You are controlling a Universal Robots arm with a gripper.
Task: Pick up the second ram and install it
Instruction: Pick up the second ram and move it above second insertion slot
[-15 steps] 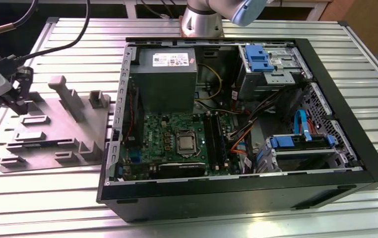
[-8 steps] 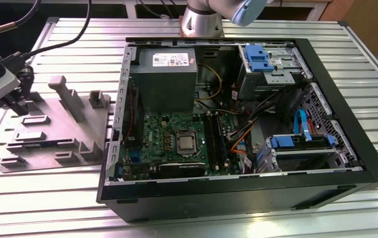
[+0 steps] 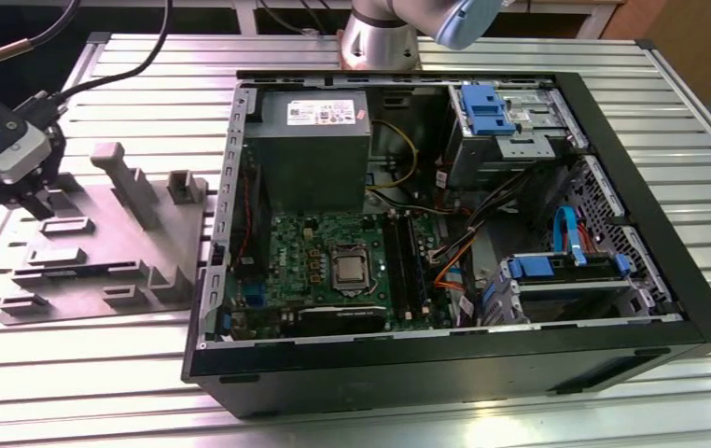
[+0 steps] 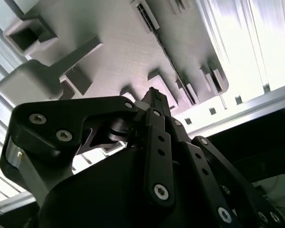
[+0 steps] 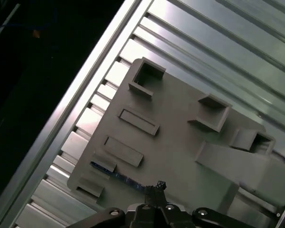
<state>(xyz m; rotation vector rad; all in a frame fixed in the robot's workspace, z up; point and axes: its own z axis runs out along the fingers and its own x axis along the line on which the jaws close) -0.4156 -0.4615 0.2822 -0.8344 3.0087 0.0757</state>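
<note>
The second ram (image 5: 121, 177) is a thin dark blue stick lying on edge in a low holder of the grey fixture plate (image 5: 180, 133). In the exterior view it shows as a bluish sliver (image 3: 72, 272) near the plate's front. My gripper (image 3: 45, 207) hangs over the plate's far corner on the exterior view's left. In the first wrist view its tip (image 5: 157, 186) is a little above the plate, close to one end of the ram. The fingers look shut together with nothing between them; in the second wrist view they (image 4: 153, 95) end in one narrow point.
An open computer case (image 3: 654, 327) lies to the exterior view's right of the plate, with a green motherboard (image 3: 318, 257) and black memory slots (image 3: 406, 271). Upright grey posts (image 3: 125, 182) stand on the plate. The slatted aluminium table (image 3: 82, 373) ends just left of the plate.
</note>
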